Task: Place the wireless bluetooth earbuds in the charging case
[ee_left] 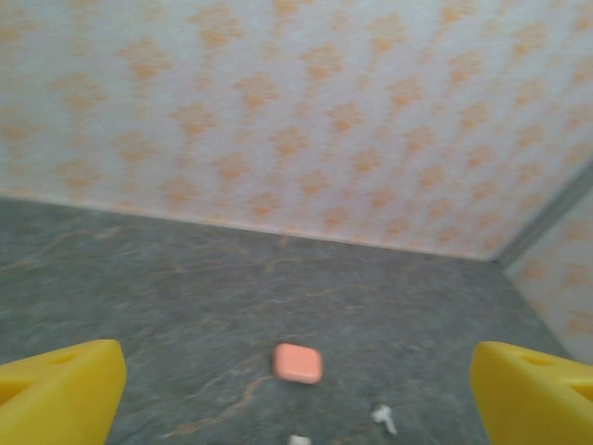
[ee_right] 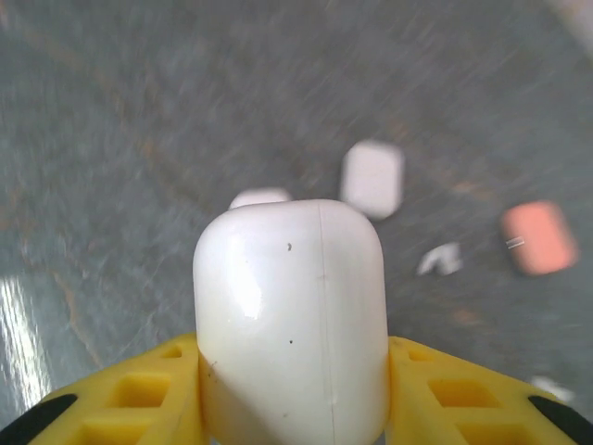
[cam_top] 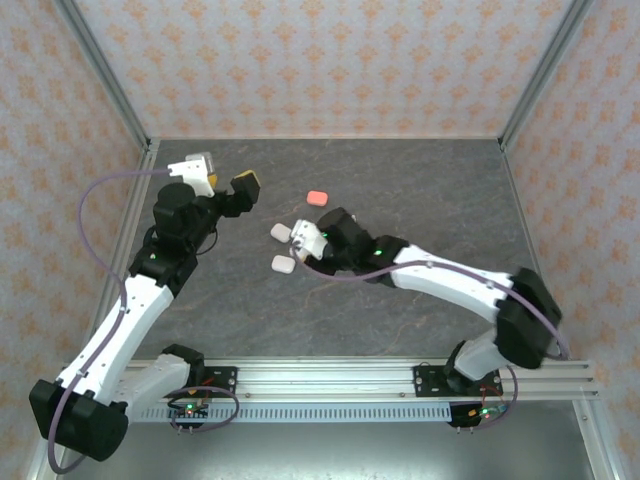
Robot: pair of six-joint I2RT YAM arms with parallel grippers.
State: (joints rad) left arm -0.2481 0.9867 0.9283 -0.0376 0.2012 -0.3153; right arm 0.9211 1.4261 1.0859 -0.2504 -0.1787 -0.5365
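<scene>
Your right tool (ee_right: 293,400): clamped on a white case (ee_right: 292,278). Your left tool (cam_top: 222,176): released, hovering far left. On the desk (ee_left: 185,278): coral case (ee_left: 297,362), earbud (ee_left: 384,418) near it.

A smooth, glossy white plastic shell, split by a fine seam and marked by soft reflections, is shown on the white charging case (ee_right: 292,315) held in the right gripper (ee_right: 292,380), whose fingers (ee_right: 139,403) are moulded in matt yellow plastic with recessed pockets. The same matt yellow plastic is seen on the left gripper (ee_left: 296,399). A smooth, satin finish is presented by the coral case (ee_left: 297,362). The table (cam_top: 400,190) is surfaced in a dark grey, veined, stone-like sheet with a faint sheen. The walls (cam_top: 330,60) are covered in matt patterned paper, and the near frame rail (cam_top: 330,375) is made of brushed metal.
</scene>
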